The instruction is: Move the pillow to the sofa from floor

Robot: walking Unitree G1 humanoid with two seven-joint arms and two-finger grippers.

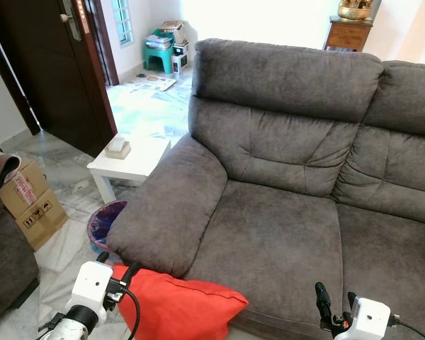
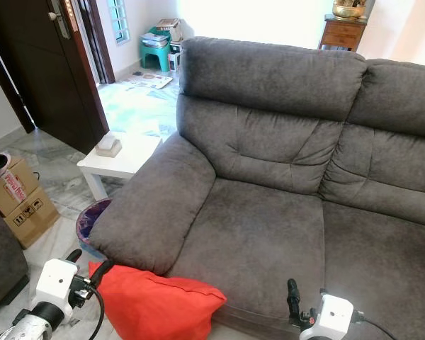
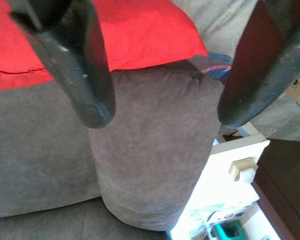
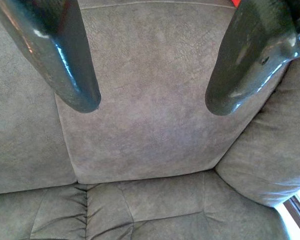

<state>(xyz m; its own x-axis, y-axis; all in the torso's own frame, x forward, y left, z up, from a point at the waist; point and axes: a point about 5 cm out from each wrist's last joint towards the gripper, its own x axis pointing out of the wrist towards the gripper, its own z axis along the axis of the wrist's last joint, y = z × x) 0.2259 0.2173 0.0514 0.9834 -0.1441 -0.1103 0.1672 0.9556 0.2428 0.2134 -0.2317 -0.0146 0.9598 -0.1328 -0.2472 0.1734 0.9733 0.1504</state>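
Our left gripper (image 1: 117, 270) hung with fingers (image 3: 90, 95) spread, above the 1 red pillow (image 1: 177, 306), which leaned at the sofa (image 1: 283, 234) front edge, below the armrest. Our right gripper (image 1: 334, 304) hovered released over the seat. We judged the grasp step pending: close on the pillow, then lift. We counted 2 grippers, 2 sofas.
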